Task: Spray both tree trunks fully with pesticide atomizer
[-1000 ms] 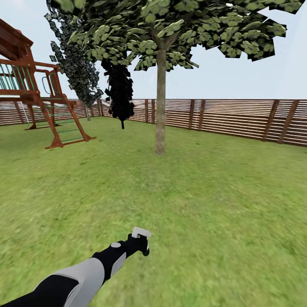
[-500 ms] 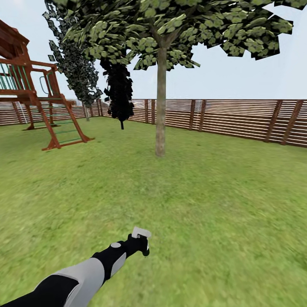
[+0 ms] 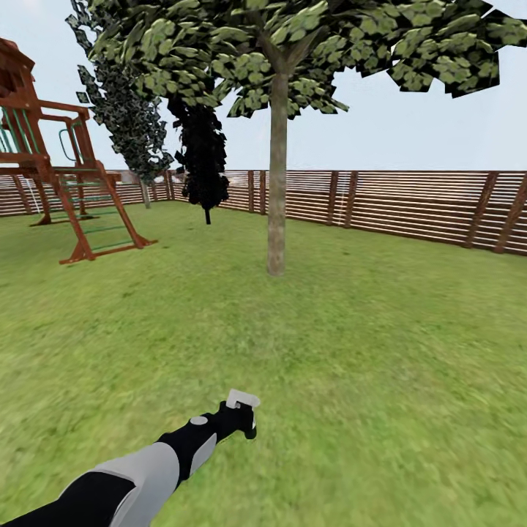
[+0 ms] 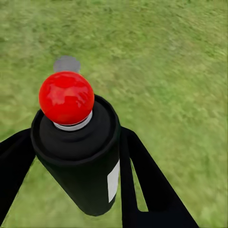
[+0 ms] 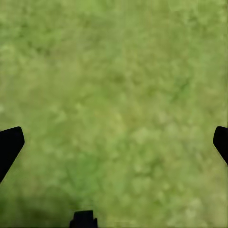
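In the head view my left gripper [image 3: 238, 423] reaches out low over the lawn, shut on the pesticide atomizer [image 3: 242, 400]. The left wrist view looks down on the atomizer [image 4: 78, 156]: a dark body with a white label and a red ball on top, clamped between the two black fingers [image 4: 142, 185]. One tree stands ahead past the gripper, its straight grey-brown trunk [image 3: 277, 183] under a wide green canopy [image 3: 307, 51]. My right gripper [image 5: 115, 145] is open over bare grass, its fingertips far apart.
A wooden play tower [image 3: 55, 176] stands at the far left. A brown slat fence [image 3: 410, 201] closes off the back of the lawn. Two narrow dark columnar trees [image 3: 201, 154] rise near the fence behind the tree. Open grass lies between me and the trunk.
The whole view has shifted: the tree trunk looks slightly nearer and the play tower has slid left, so the camera moved. My left arm and the atomizer keep the same pose.
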